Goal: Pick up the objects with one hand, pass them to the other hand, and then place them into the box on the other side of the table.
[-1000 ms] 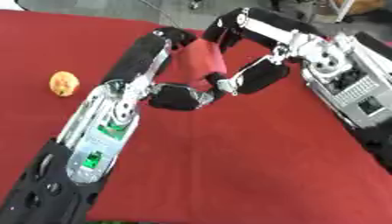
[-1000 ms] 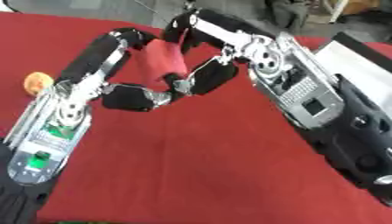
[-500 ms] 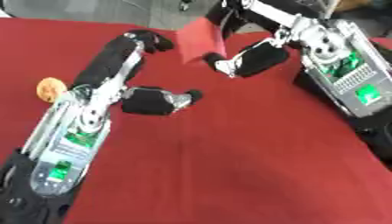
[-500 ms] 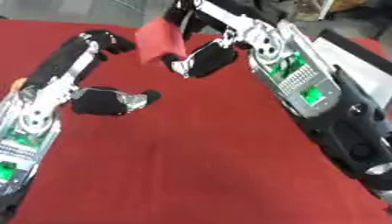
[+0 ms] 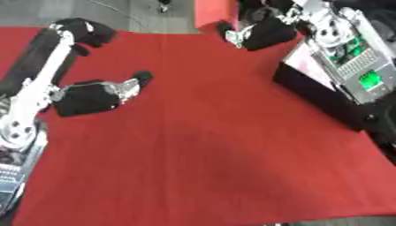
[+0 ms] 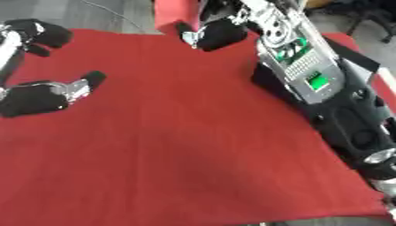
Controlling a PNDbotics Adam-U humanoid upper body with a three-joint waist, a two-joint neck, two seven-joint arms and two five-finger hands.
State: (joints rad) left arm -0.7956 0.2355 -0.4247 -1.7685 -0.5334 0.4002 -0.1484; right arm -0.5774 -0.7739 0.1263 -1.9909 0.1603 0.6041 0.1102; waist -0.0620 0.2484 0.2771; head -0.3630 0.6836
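right hand: the right hand (image 5: pixel 263 32) is at the far edge of the counter, right of centre, fingers curled round a red block (image 5: pixel 214 14) and holding it up.
red block: it sits at the far end of that hand, its upper part cut off by the top of the view; it is above the far edge of the red cloth (image 5: pixel 209 145), partly over the grey floor (image 5: pixel 139 15) beyond.
right arm: the right arm (image 6: pixel 298 66) comes in from the right side, silver and black, with green lit panels on its casing.
left hand: the left hand (image 5: pixel 97 96) is high over the cloth at the left, fingers relaxed and pointing right and a little far, holding nothing; it is well apart from the right hand and the block.
left arm: the left arm (image 5: pixel 39 84) ends at the hand's silver wrist near the near left corner.
counter: the counter is covered by the red cloth, which fills most of both views.
box: a dark shape with a pale face (image 5: pixel 309 75) lies under the right arm at the right edge; i cannot tell whether it is the box.
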